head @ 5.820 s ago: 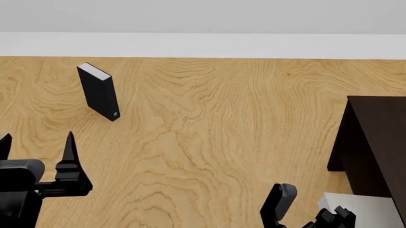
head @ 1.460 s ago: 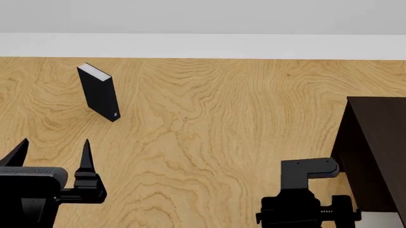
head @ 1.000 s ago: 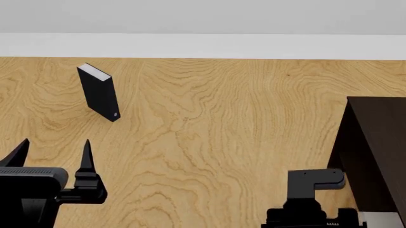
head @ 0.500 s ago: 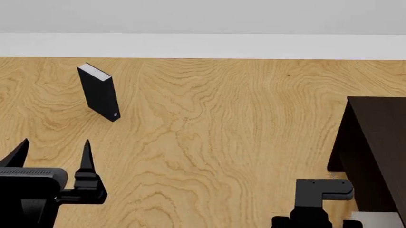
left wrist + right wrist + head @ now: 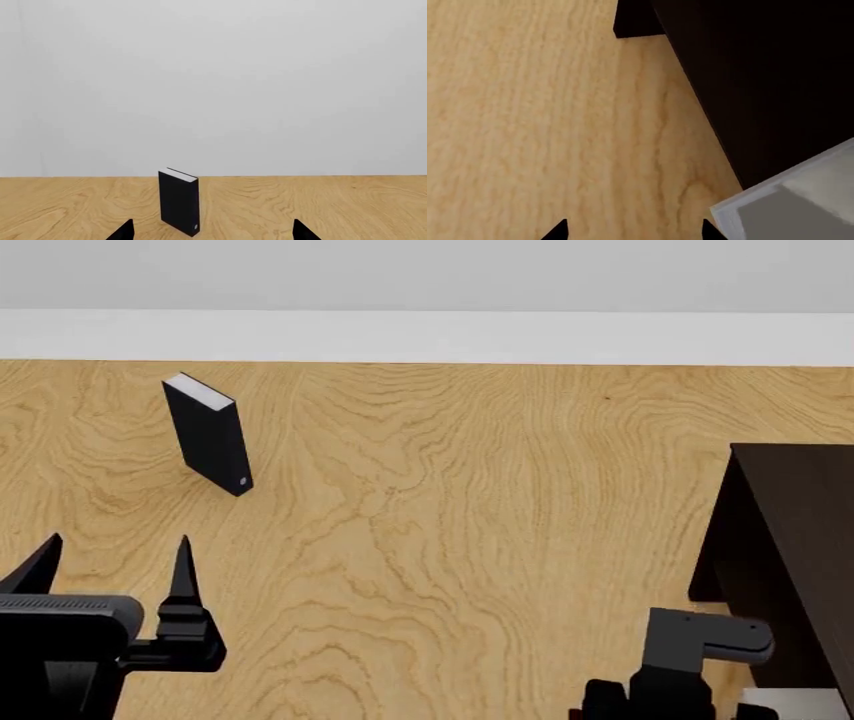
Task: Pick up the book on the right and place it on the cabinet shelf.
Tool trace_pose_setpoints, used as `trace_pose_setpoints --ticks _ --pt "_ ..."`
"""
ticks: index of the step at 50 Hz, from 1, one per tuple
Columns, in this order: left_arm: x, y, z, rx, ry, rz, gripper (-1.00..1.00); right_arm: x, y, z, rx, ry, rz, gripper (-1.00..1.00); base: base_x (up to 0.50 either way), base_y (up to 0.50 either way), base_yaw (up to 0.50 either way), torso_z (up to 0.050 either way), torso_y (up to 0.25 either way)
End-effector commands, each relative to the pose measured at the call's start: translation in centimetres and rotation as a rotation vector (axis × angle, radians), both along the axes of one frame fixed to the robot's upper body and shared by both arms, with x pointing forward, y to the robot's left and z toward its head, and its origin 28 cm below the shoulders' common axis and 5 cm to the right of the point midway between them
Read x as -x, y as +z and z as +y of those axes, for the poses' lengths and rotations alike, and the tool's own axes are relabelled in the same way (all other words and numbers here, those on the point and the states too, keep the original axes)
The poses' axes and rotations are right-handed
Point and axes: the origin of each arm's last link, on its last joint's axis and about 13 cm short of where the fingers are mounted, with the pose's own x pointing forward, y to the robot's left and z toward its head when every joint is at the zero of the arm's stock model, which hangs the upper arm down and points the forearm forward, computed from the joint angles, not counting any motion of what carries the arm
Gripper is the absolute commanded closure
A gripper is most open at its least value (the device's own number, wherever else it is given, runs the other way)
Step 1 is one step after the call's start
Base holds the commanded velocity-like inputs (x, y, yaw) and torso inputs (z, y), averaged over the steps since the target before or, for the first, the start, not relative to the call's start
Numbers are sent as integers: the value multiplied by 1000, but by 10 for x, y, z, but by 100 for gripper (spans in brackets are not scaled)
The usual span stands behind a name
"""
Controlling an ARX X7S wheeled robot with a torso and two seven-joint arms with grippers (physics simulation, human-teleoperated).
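The light-grey book (image 5: 790, 202) with white page edges lies against the foot of the very dark cabinet shelf (image 5: 747, 75); in the head view only a pale sliver of the book (image 5: 798, 703) shows at the bottom right beside the cabinet shelf (image 5: 787, 540). My right gripper (image 5: 634, 231) is open over bare wood, and one of its fingertips (image 5: 710, 229) is just beside the book's corner. My left gripper (image 5: 114, 565) is open at the lower left, holding nothing.
A black book (image 5: 208, 435) stands upright on the wooden table (image 5: 441, 520) at the far left; it is ahead of the left gripper (image 5: 212, 233), where the black book (image 5: 179, 207) shows apart from the fingers. A white wall runs behind the table.
My right arm has slid to the right and down in the head view, toward the cabinet. The left arm and the black book have stayed put.
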Motion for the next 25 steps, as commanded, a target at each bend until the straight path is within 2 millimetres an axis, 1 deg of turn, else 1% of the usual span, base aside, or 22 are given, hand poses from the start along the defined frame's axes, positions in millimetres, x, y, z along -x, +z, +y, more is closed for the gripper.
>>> trace_pose_setpoints --ticks 1,12,25 --pt "-1 -1 0 0 2 1 -100 -4 9 -21 220 -61 -19 -100 0 0 -3 0 0" --pt "-1 0 0 0 1 3 -100 -12 13 -24 302 -74 -23 -100 0 0 -3 0 0" --pt "-2 -1 0 1 2 5 -100 -12 13 -22 340 -84 -10 -100 0 -1 -3 0 0"
